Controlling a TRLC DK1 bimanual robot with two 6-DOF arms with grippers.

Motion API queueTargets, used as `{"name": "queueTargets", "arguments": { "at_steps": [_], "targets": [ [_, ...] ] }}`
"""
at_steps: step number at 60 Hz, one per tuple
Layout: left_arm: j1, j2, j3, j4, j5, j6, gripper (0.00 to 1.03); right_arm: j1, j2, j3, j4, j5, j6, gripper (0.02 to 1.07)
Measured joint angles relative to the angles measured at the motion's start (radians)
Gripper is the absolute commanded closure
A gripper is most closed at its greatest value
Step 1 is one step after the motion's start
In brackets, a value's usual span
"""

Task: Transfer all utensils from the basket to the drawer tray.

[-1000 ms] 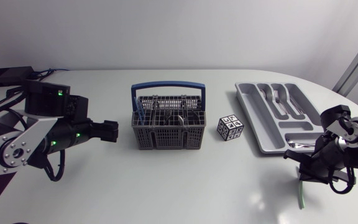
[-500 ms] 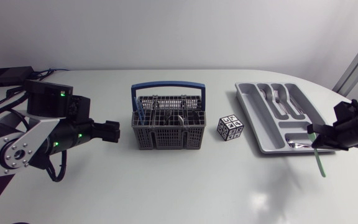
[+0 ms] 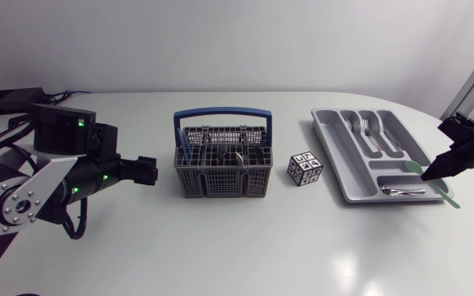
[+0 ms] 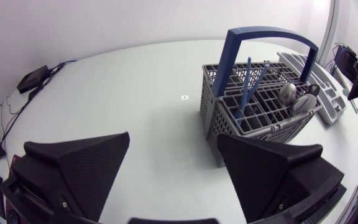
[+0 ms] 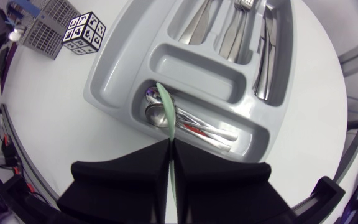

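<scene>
Right wrist view has the right hand clenched on the handle of a light, likely slick green spoon, a sound hold, bowl over the near slot of the tray, 3 o'clock from the basket; left hand released

basket left of cube, tray right.

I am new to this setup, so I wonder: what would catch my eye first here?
The right gripper, shut on a green spoon, holds it over the grey tray's crosswise compartment, where other spoons lie. At the table's middle stands a grey basket with a blue handle, utensils inside.
</scene>
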Motion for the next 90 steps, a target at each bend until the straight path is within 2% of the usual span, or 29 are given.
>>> {"name": "queueTargets", "arguments": {
  "at_steps": [11, 24, 32, 51, 55, 58, 61, 62, 63, 66, 79, 90],
  "targets": [
    [-0.021, -0.013, 0.000, 0.000, -0.030, 0.001, 0.05, 0.051, 0.006, 0.000, 0.018, 0.078, -0.270, 1.01],
    [-0.025, -0.036, 0.000, 0.007, -0.034, 0.001, 0.05, 0.077, 0.017, -0.086, 0.167, 0.213, -0.499, 1.01],
    [-0.040, -0.040, 0.000, 0.011, -0.034, 0.000, 0.05, 0.082, 0.019, -0.155, 0.255, 0.238, -0.593, 1.01],
    [-0.084, -0.040, 0.000, 0.018, -0.052, -0.014, 0.05, 0.127, -0.010, -0.348, 0.556, 0.283, -0.731, 1.00],
    [-0.098, -0.040, 0.000, 0.014, -0.072, -0.016, 0.05, 0.127, -0.023, -0.361, 0.572, 0.283, -0.732, 0.82],
    [-0.106, -0.040, 0.000, 0.002, -0.077, -0.015, 0.05, 0.127, -0.040, -0.374, 0.587, 0.279, -0.732, 0.58],
    [-0.110, -0.040, 0.000, -0.011, -0.079, -0.012, 0.05, 0.121, -0.073, -0.388, 0.603, 0.249, -0.731, 0.43],
    [-0.110, -0.040, 0.002, -0.013, -0.079, -0.011, 0.05, 0.120, -0.084, -0.391, 0.606, 0.238, -0.728, 0.37],
    [-0.110, -0.040, 0.003, -0.016, -0.078, -0.004, 0.05, 0.116, -0.106, -0.395, 0.608, 0.220, -0.726, 0.26],
    [-0.110, -0.040, 0.015, -0.032, -0.078, 0.007, 0.05, 0.105, -0.153, -0.396, 0.610, 0.192, -0.719, 0.08],
    [-0.127, -0.004, 0.103, -0.086, -0.077, 0.059, 0.05, 0.070, -0.314, -0.395, 0.620, 0.126, -0.669, 0.06],
    [-0.137, 0.073, 0.169, -0.128, -0.061, 0.060, 0.05, 0.084, -0.397, -0.393, 0.538, 0.056, -0.566, 0.06]
  ]
}}
